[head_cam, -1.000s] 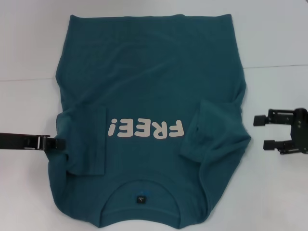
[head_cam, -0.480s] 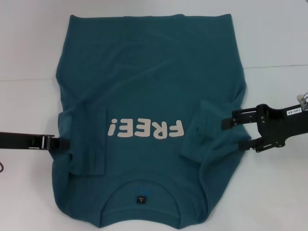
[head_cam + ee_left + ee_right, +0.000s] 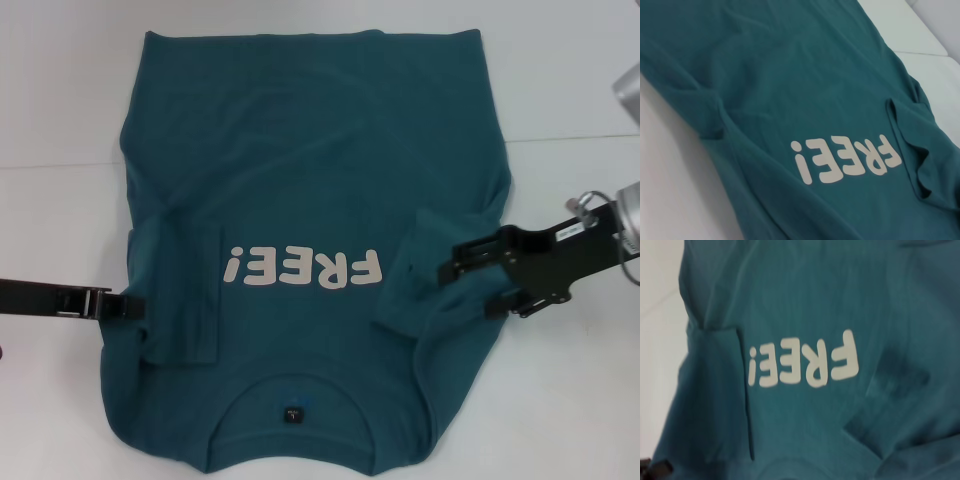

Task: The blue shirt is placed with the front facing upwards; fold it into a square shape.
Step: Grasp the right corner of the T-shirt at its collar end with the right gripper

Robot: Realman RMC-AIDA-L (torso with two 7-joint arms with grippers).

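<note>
Head view: blue shirt [image 3: 310, 200] lies flat on the white table [image 3: 60, 90], front up, collar nearest the robot, soft matte knit with shallow wrinkles. Both short sleeves are folded inward onto the body as rough rectangles flanking the blocky white FREE! lettering [image 3: 303, 268]. Small dark tag [image 3: 291, 412] sits inside the round collar. Left gripper [image 3: 133, 306], black and slim, sits at the shirt's left edge by the folded sleeve; can't tell how its fingers stand. Right gripper [image 3: 468, 285], black angular metal, is over the shirt's right edge, fingers spread apart above the cloth.
</note>
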